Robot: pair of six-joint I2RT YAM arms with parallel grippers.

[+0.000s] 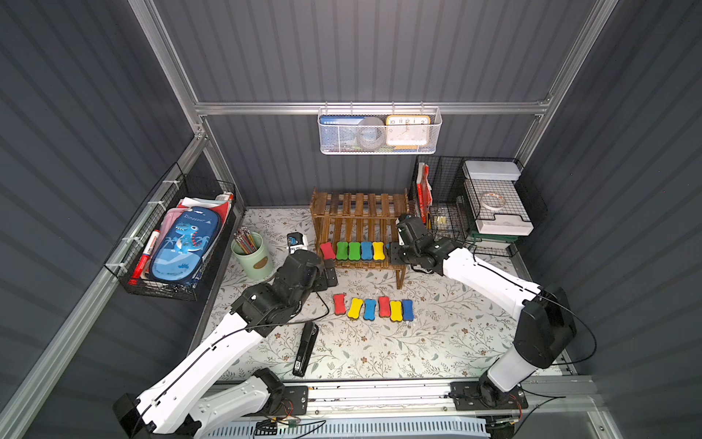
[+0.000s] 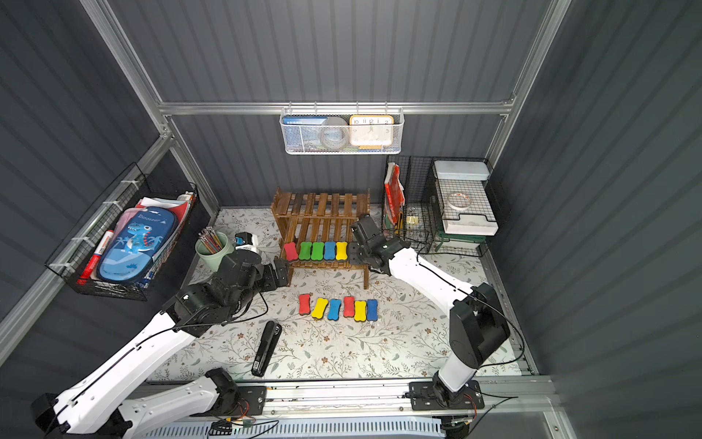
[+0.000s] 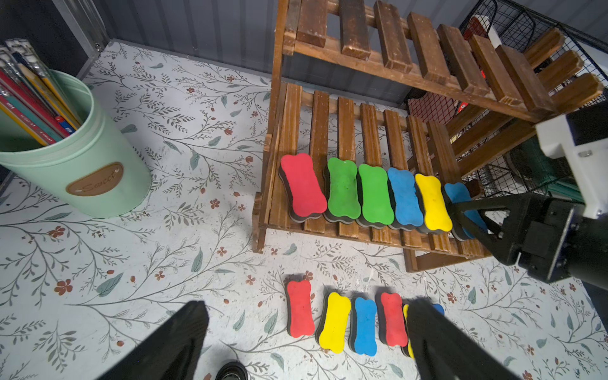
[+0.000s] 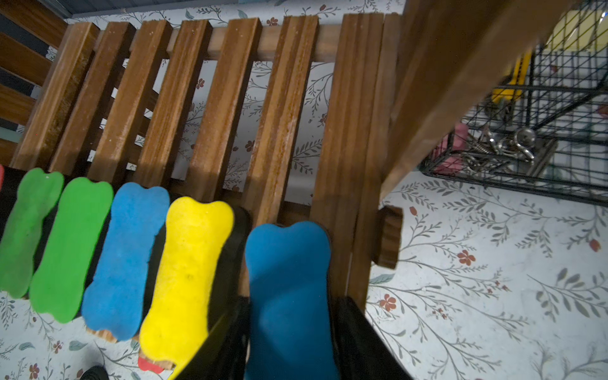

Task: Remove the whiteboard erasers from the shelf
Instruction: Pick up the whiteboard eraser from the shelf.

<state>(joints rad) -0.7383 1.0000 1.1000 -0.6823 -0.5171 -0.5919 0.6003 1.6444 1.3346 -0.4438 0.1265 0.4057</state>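
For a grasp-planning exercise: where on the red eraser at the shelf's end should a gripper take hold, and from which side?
Pinch the red eraser across its narrow waist from above: it lies flat on the shelf, outer flank free, slim gap to the adjacent green eraser.

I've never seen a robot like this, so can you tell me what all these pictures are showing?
It's a robot with two arms at a flowery table. Two pictures look down from above. The other two come from little cameras on each arm's wrist. On the table lie six colourful erasers, a black stapler and a green pencil cup. Five more erasers sit on the lower step of the wooden shelf. The right end effector, that arm's pinching hand, has its fingers around a sixth, blue eraser there. The left end effector is open and holds nothing.
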